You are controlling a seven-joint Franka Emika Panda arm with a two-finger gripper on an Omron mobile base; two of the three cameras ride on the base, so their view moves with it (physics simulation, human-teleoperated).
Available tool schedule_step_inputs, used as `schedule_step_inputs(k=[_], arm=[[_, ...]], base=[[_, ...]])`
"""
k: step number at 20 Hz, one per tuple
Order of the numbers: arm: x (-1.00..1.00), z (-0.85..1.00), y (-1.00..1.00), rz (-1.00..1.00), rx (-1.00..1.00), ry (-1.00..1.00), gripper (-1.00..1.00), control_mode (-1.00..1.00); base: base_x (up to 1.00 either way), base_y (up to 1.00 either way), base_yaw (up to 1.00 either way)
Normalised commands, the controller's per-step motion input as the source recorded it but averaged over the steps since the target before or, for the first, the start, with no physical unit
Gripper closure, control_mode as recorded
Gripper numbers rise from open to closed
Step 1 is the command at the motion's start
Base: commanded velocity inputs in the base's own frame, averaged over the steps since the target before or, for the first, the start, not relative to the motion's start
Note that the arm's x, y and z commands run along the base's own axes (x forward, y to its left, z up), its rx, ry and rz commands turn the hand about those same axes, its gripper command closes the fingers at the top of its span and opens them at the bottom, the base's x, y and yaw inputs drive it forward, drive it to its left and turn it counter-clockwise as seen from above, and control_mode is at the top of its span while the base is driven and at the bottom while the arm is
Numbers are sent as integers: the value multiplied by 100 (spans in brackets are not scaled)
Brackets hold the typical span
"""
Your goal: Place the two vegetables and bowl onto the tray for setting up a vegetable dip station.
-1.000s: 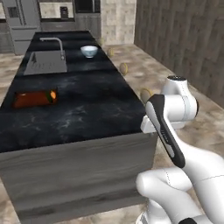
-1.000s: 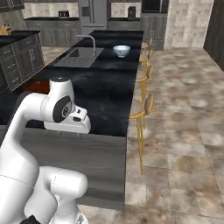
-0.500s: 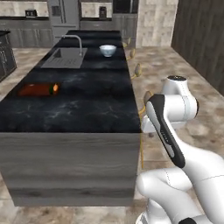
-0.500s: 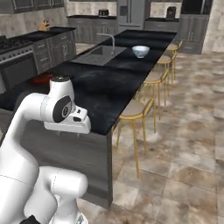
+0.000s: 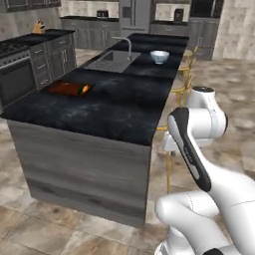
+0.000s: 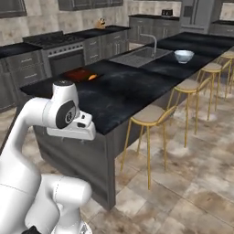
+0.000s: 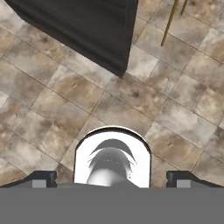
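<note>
Tray (image 5: 67, 88) with carrot (image 5: 85, 89) lies on the counter (image 5: 104, 107), well apart from the released, empty hand (image 7: 112, 178).

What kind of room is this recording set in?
A rendered home kitchen, by the look of it: a long dark island counter with a built-in sink, a range along the wall, and bar stools lined up down the island's side.

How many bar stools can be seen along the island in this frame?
4 at least: nearest stool, second stool, third stool and fourth stool, in a row along the island's right side; more may be hidden beyond.
</note>
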Motion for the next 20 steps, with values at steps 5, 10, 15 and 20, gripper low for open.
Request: schedule_step_inputs(k=[5,10,15,20], arm=[[0,0,0,0,0,0,-100,100],[0,0,0,0,0,0,-100,100],[0,0,0,0,0,0,-100,100],[0,0,0,0,0,0,-100,100]], base=[[23,-70,63],[25,-73,63],[11,-84,50],[3,-91,33]])
